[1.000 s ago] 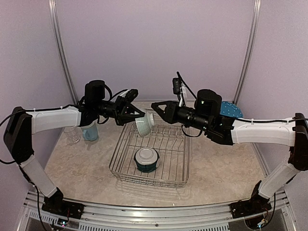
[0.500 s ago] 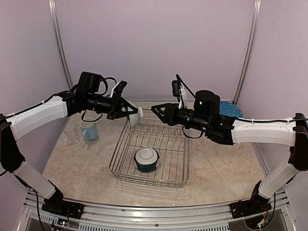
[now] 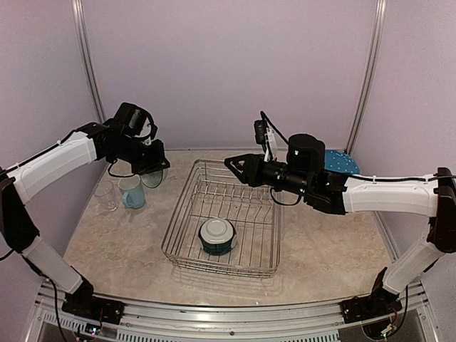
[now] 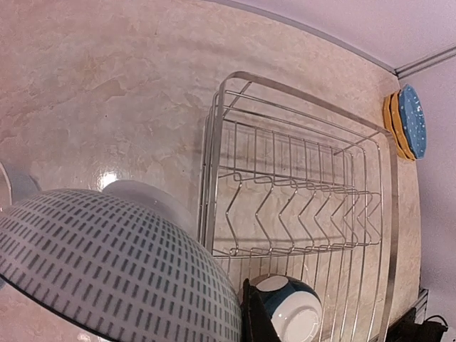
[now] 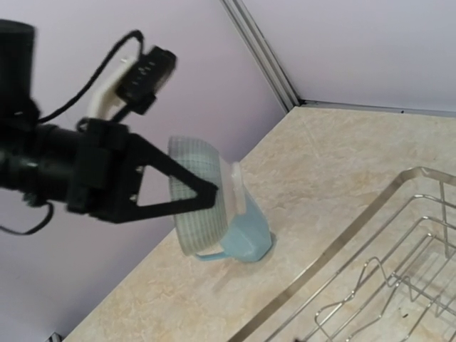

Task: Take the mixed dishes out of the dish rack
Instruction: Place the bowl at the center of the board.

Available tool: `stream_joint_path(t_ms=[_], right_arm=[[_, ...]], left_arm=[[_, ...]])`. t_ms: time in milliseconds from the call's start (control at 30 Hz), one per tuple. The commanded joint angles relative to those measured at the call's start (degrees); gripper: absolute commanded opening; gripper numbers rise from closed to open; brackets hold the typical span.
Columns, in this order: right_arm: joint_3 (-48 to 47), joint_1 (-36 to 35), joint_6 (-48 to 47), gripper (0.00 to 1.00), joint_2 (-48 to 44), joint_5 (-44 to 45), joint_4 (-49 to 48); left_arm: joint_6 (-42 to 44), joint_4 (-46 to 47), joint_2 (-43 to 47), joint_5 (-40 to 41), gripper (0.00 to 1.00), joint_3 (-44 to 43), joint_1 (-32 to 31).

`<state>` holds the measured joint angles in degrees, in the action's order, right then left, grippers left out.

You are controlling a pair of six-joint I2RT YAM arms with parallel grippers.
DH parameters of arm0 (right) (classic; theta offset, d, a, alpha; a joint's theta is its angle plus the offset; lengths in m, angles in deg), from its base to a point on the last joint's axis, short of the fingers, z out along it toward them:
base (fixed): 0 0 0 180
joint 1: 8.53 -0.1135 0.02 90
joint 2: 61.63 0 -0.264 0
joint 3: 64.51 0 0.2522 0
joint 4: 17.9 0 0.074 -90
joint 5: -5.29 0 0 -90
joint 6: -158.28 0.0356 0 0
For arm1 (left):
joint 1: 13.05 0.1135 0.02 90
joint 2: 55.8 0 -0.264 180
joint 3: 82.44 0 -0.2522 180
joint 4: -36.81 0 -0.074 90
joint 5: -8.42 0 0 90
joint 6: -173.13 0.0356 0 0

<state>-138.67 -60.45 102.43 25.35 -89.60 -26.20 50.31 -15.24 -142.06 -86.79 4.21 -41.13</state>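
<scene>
Two bowls are in view. The pale bowl [image 4: 107, 263], patterned with small dark dashes, is clamped by its rim in the left gripper [image 3: 154, 169]. It is turned on edge in the air above the table [image 3: 107, 242], left of the rack [image 3: 179, 219] and close over the mug [image 3: 132, 192]. In the right wrist view it partly covers the mug. The teal bowl [image 3: 216, 236], white on the part that faces up, sits inside the rack at its near end, about midway between the side walls. Whether it is upright or upturned cannot be told. Bare divider prongs run across the rack's middle.

The mug stands on the table just beside the glass [image 3: 107, 197], both well left of the rack. A blue plate [image 4: 415, 121] and yellow plates [image 4: 392, 125] sit together past the rack's far right corner, the blue one outermost. How they rest cannot be told.

The right gripper [image 3: 232, 164] hangs over the rack's far end, pointing toward the left arm. Its jaws are a little apart with nothing between them.
</scene>
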Motion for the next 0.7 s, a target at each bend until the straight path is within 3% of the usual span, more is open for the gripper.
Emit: stream_joint_path(t_ms=[0,300,667], right_arm=[[-1.37,0.42,-0.22,0.36,-0.80,0.63,1.45],[-0.76,0.49,0.03,0.36,-1.28,0.92,1.61],[1.13,0.43,-0.07,0.36,-3.40,1.73,1.67]], left_arm=[[-0.57,-6.03,-5.25,-1.69,0.00,-5.70,1.67],[0.36,-20.25,-22.12,-2.06,0.00,-17.22,2.12],[0.36,-22.03,-27.71,-1.13,0.00,-18.91,3.16]])
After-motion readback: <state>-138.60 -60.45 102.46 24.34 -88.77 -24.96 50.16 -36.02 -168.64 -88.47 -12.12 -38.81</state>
